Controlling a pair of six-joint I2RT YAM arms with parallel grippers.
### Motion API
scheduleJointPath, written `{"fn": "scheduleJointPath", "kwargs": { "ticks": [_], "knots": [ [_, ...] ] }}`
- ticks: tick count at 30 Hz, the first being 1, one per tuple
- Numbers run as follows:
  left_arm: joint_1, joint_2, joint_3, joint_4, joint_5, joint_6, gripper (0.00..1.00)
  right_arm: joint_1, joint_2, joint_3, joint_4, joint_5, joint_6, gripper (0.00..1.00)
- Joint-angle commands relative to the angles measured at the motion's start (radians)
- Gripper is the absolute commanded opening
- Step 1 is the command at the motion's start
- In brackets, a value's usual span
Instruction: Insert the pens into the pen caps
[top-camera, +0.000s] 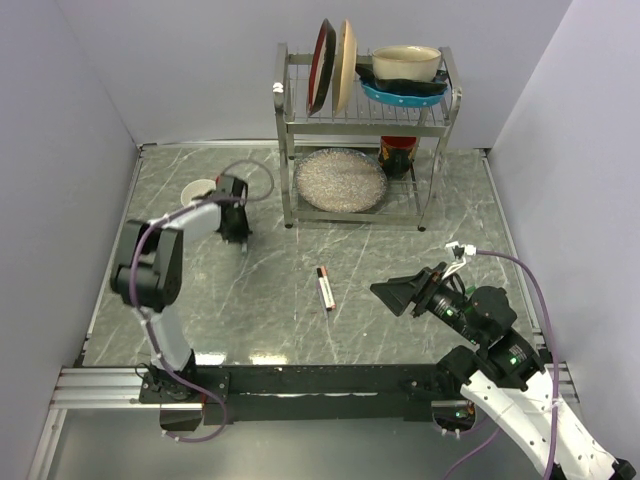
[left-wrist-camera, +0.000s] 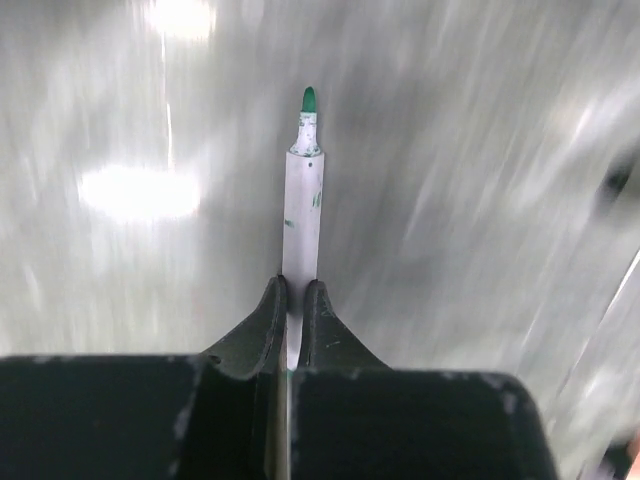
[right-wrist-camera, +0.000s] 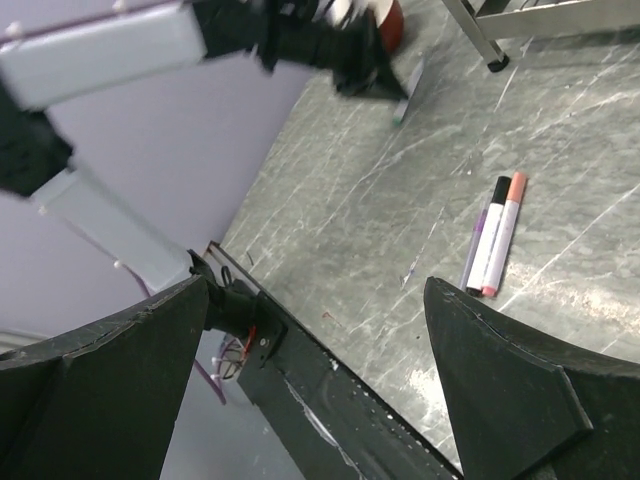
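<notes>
The left end effector (left-wrist-camera: 295, 290) is pressed together on a white pen (left-wrist-camera: 302, 200), pinching its barrel near the back end. The rest of the barrel and a bare green tip stick out past the fingers. From above, this end effector hangs over the tabletop (top-camera: 200, 300) to the left of the dish rack (top-camera: 360, 122), near the rack's lower shelf, with a small white bowl (top-camera: 198, 190) just beyond it. The background in the left wrist view is smeared, so whether the green tip touches the tabletop cannot be told.

The right end effector (right-wrist-camera: 315, 290) is spread wide with nothing between its fingers. It sits in front of the rack's right end, well out towards the arm bases.

Three slim pens (right-wrist-camera: 497, 235) lie flat on the tabletop in front of the rack, side by side and touching, between the two end effectors. One is white with a dark end, another has a pinkish end, and the third is purple. The dark and pinkish ends are caps
</notes>
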Motion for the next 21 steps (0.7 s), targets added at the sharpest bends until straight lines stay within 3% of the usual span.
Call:
{"fn": "scheduleJointPath", "kwargs": {
  "ticks": [1, 5, 12, 21],
  "knots": [
    [-0.065, -0.218, -0.211, 0.062, 0.059, -0.092, 0.01, -0.002, -0.006, -0.003, 0.023, 0.024, 0.024, 0.96],
    [-0.195, -0.373, -0.421, 0.156, 0.113, -0.166, 0.01, 0.000, -0.001, -0.048, 0.023, 0.062, 0.035, 0.96],
    [-0.480, -0.574, -0.566, 0.240, 0.098, -0.265, 0.01, 0.000, 0.086, -0.150, 0.103, 0.047, 0.073, 0.93],
    [-0.568, -0.883, -0.754, 0.571, 0.335, -0.365, 0.01, 0.003, 0.327, -0.230, 0.455, -0.111, 0.128, 0.75]
  ]
}}
